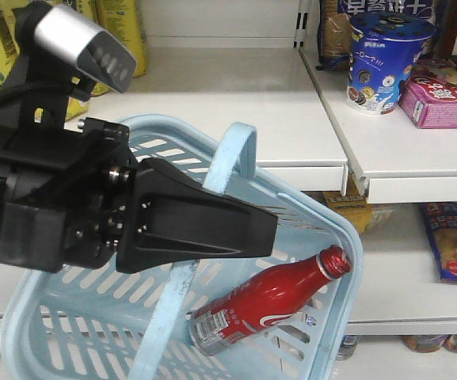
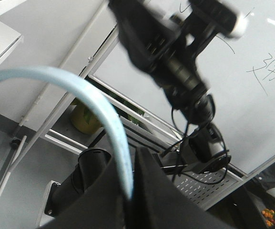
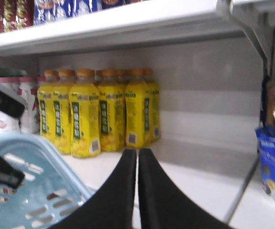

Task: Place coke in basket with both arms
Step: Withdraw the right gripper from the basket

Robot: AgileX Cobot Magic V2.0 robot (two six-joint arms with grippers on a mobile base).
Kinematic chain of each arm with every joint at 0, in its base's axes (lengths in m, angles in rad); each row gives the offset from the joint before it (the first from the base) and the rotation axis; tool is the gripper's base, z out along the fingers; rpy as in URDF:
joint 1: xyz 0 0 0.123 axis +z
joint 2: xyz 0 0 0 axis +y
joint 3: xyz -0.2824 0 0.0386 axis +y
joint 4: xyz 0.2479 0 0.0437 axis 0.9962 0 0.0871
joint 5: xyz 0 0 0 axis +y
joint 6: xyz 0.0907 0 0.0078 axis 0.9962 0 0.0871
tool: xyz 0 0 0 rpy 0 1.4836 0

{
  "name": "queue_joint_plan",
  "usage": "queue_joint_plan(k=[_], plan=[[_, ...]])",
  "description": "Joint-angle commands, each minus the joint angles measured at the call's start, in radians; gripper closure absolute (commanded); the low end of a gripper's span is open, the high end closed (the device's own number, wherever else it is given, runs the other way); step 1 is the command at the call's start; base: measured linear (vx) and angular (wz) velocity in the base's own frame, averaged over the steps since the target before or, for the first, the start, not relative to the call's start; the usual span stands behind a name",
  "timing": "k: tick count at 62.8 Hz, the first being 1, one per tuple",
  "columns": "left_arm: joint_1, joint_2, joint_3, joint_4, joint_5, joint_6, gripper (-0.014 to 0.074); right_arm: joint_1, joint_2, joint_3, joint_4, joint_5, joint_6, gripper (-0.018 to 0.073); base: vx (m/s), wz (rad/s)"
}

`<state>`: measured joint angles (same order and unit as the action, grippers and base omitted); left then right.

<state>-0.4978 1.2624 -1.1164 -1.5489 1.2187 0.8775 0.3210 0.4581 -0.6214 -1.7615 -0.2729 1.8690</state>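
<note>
Down in the tilted basket (image 1: 335, 229) the coke (image 1: 272, 305) lies on its side, left fingers (image 2: 130, 200) gripping the handle (image 2: 106, 124) to carry it, right fingers (image 3: 137, 164) closed and empty.

The basket (image 1: 335, 237) hangs tilted in front of the shelves, its arched handle (image 1: 232, 158) crossing the open mouth. The left gripper (image 1: 272, 229) fills the left of that mouth. At the near right corner the coke (image 1: 268, 305) lies slanted. Bare white shelf (image 1: 244, 95) stretches beyond, yellow bottles (image 3: 96, 112) lining its far left.
</note>
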Motion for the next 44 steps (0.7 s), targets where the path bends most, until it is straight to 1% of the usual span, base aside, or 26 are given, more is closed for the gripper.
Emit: queue_joint_plan(k=[1, 7, 15, 21, 44], plan=[[0.002, -0.035, -0.036, -0.128, 0.030, 0.047, 0.0603, -0.001, -0.075, 0.104, -0.020, 0.092, -0.001, 0.0564, 0.00, 0.00], [0.002, -0.035, -0.036, -0.127, 0.029, 0.049, 0.0603, -0.001, -0.177, 0.245, -0.018, 0.137, 0.003, 0.0564, 0.00, 0.00], [0.002, -0.035, -0.036, -0.126, 0.028, 0.049, 0.0603, -0.001, -0.280, 0.338, -0.018, 0.147, 0.030, 0.0564, 0.00, 0.00], [0.002, -0.035, -0.036, -0.122, 0.024, 0.048, 0.0603, -0.001, -0.314, 0.363, -0.018, 0.136, 0.044, 0.0564, 0.00, 0.00], [0.002, -0.035, -0.036, -0.123, 0.027, 0.048, 0.0603, -0.001, -0.319, 0.364, -0.019, 0.121, 0.043, 0.0564, 0.00, 0.00]])
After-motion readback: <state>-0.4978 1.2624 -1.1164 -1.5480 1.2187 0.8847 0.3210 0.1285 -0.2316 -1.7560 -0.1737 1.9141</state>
